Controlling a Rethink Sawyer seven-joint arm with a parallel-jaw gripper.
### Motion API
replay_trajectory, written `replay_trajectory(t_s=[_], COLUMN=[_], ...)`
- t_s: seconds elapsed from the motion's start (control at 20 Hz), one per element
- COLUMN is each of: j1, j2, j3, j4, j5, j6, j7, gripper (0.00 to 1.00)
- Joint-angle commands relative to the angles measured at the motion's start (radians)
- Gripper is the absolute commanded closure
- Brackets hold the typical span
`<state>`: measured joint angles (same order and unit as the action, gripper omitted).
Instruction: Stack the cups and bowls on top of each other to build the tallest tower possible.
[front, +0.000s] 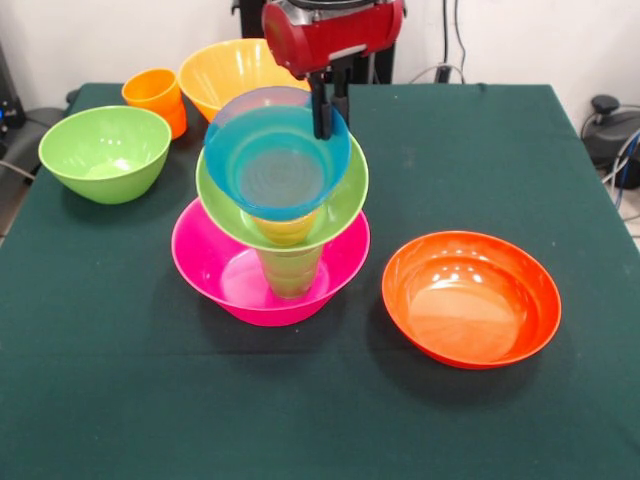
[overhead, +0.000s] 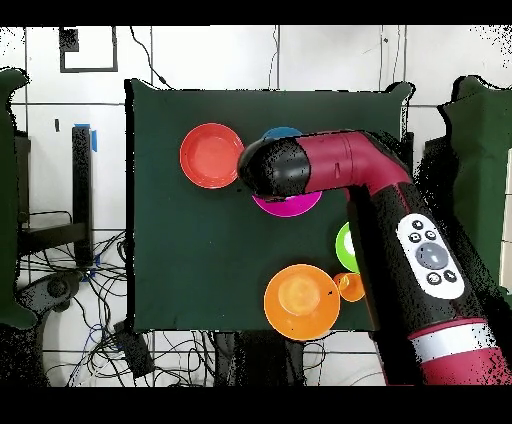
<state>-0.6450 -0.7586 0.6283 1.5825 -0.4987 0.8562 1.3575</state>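
The tower stands mid-table: a big pink bowl as base, a green cup upright in it, a light green bowl on that, a yellow cup, and a translucent blue bowl on top, tilted toward the camera. My gripper comes down from above with its fingers closed on the blue bowl's far rim. In the overhead view the arm covers the tower; only edges of the pink bowl and the blue bowl show.
A red-orange bowl sits to the tower's right in the front view. At the back left are an orange bowl, an orange cup and another light green bowl.
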Motion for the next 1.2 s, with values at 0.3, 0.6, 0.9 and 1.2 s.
replay_trajectory(t_s=[0.3,0.6,0.9,1.2], j1=[-0.037,-0.022,-0.013,-0.004], j2=[0.018,0.044,0.022,0.007], j3=[0.011,-0.003,-0.005,-0.008], j4=[0.105,0.094,0.107,0.121], j5=[-0.023,-0.035,-0.027,-0.021], j6=[-0.094,-0.113,-0.114,-0.117], j7=[-0.025,-0.013,-0.001,0.019], gripper=[1.0,1.0,1.0,1.0])
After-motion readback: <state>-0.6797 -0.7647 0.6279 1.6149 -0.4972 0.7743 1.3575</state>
